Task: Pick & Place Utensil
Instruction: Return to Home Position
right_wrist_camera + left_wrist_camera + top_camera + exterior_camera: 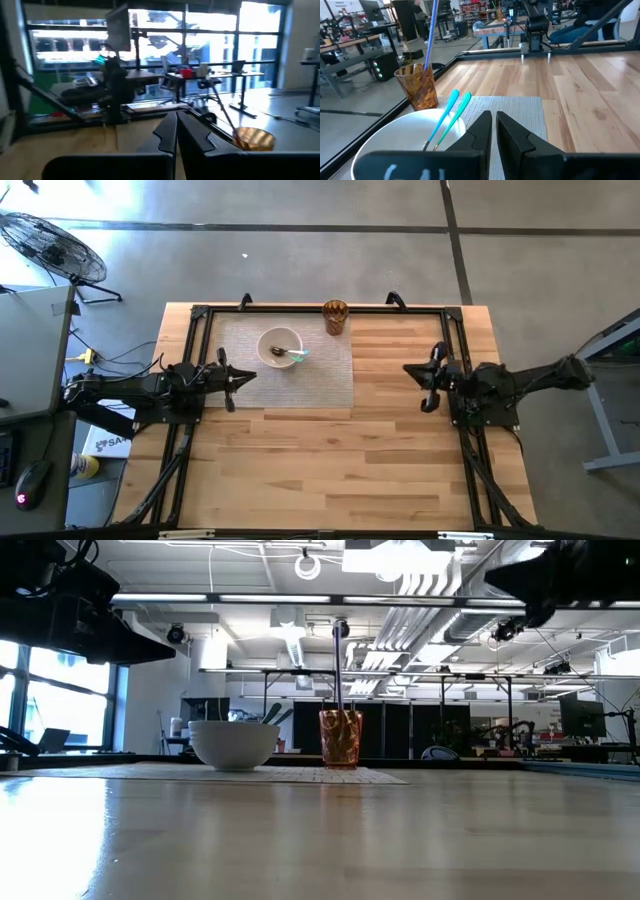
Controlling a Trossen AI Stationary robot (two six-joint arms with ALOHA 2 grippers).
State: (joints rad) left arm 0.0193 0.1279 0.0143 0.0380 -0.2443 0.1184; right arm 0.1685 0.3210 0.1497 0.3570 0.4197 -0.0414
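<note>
A white bowl (279,346) stands on a grey placemat (325,380). Two teal-handled utensils (451,116) lean on its rim, heads down inside it. An amber cup (335,317) stands at the mat's far edge with a purple-handled utensil (431,30) upright in it. My left gripper (245,377) hovers shut at the mat's left edge, just near of the bowl (395,145). My right gripper (415,370) is shut above the bare wood right of the mat, pointing toward the cup (255,137).
A black frame (200,315) runs along the table's left, far and right edges. Bare wood (340,470) fills the table's near half. A fan (50,245) and a desk stand on the floor left of the table.
</note>
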